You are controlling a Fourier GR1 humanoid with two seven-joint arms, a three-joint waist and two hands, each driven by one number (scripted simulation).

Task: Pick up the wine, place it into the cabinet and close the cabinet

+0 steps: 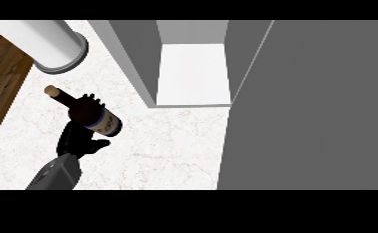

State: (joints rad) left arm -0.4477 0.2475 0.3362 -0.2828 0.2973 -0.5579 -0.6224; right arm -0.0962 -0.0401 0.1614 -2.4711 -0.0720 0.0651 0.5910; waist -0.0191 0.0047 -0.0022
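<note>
The left hand [80, 136] is black and is still open at the dark glass bottle [87, 111], which stands upright, seen from above, with its cork to the upper left. The bottle has a pale label with a blue band. Under it lies the white marble table [170, 142]. To the right stands the grey cabinet [193, 72], open, with a smooth white shelf inside. A white cylinder [53, 44] stands at the upper left.

1. One dark glass wine bottle [87, 113] with a cork stopper and a pale label banded in blue.
2. One black robot hand [76, 136] on a grey forearm, the left one.
3. One grey open cabinet [193, 72] with a white inner floor.
4. One large grey cabinet door [310, 107], swung open.
5. One white cylindrical post [50, 44] with a grey base ring.
6. One white marble counter [162, 147].
7. One brown wooden floor strip [11, 77].
</note>
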